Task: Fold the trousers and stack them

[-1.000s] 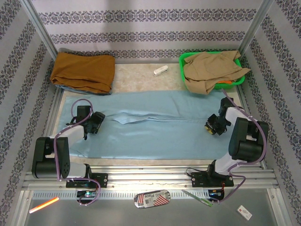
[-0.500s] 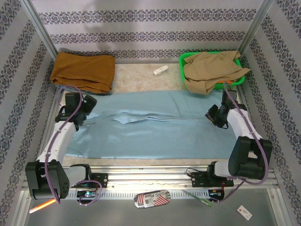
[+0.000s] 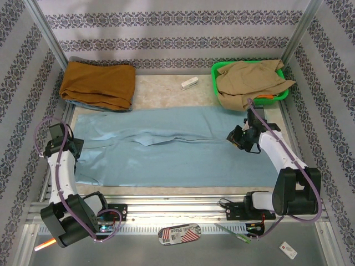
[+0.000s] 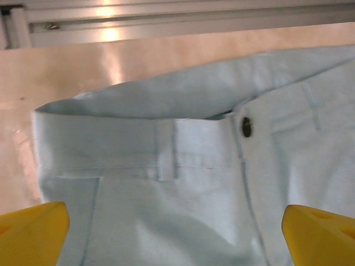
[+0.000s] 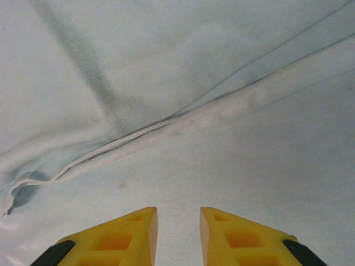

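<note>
Trousers are lying spread across the surface, beneath the left end effector and the right end effector. Left wrist view is revealing a waistband button just ahead of the left fingers, which are gaping wide and gripping nothing. Right wrist view is showing a leg seam ahead of the right fingers, which are standing narrowly apart, nothing between them.

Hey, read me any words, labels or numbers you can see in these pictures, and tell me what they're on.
Nothing can be read with certainty.
On the oval tag near the front edge: printed letters, upside down, too small to read.
On the small white card at the near right: a red mark, too small to read.
On the trousers and their button: no lettering.
</note>
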Controlling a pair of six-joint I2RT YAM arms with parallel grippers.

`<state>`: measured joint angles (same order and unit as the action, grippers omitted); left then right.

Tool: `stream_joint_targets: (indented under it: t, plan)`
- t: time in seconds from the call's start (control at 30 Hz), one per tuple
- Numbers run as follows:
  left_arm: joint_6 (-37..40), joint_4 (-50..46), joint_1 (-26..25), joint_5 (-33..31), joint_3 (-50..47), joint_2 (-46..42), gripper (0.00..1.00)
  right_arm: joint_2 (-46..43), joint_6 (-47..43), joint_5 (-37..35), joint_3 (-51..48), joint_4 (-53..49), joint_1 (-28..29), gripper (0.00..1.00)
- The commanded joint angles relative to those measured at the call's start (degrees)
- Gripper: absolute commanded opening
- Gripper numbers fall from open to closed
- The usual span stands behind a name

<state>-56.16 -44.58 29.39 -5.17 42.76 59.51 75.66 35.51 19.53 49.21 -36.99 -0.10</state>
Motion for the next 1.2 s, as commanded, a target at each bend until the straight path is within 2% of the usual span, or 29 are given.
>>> stream_joint_targets:
  t: [0.0,0.13,0.37,0.43,0.5,0.57,0.63,0.83,1.0,1.07,1.13,1.17]
  plan:
    - [-3.54,-1.1,1.0,-0.52,-5.48,0.28,0.95,1.24,-1.34,3.23,0.01,0.64,0.78,0.27]
    - [-4.39,3.47,1.88,-2.25,-9.51,0.48,0.92,0.38,-1.32,3.35,-0.63,0.72,1.48,0.28]
    - [-3.27,4.37,2.69,-4.91,-10.16,1.19,0.93,-2.34,-1.28,2.69,-1.88,-0.11,1.66,0.32]
    - [-3.51,6.33,3.06,-3.22,-11.28,2.6,0.92,-2.82,-1.21,3.11,-1.3,-0.69,1.68,0.33]
    - [-4.23,10.73,4.34,1.43,-13.53,3.34,0.91,-3.65,-1.23,3.56,-0.66,-1.24,1.68,0.36]
    - [-4.48,17.43,5.29,5.0,-17.26,2.46,0.84,-5.13,-0.96,3.42,-0.33,-1.6,1.57,0.39]
    - [-6.03,20.33,6.32,7.49,-19.62,1.03,0.82,-6.48,-0.77,3.41,-0.33,-2.02,1.37,0.41]
    - [-4.29,17.71,6.82,7.52,-17.92,0.46,0.79,-9.45,0.35,3.41,-1.63,-2.64,0.81,0.42]
    - [-3.08,16.48,6.82,6.97,-17.89,0.07,0.59,-9.56,0.63,3.56,-0.69,-3.72,0.76,0.42]
    - [-2.08,17.01,6.82,7.86,-18.15,-0.91,0.39,-9.84,0.71,3.49,-0.2,-4.35,0.73,0.41]
    - [-1.91,16.25,6.87,8.03,-17.98,-1.92,0.27,-10.3,0.95,3.31,0.05,-4.64,0.79,0.41]
    - [-1.99,15.88,6.82,8.09,-17.94,-2.51,0.24,-10.59,1.02,3.26,0.09,-4.73,0.8,0.41]
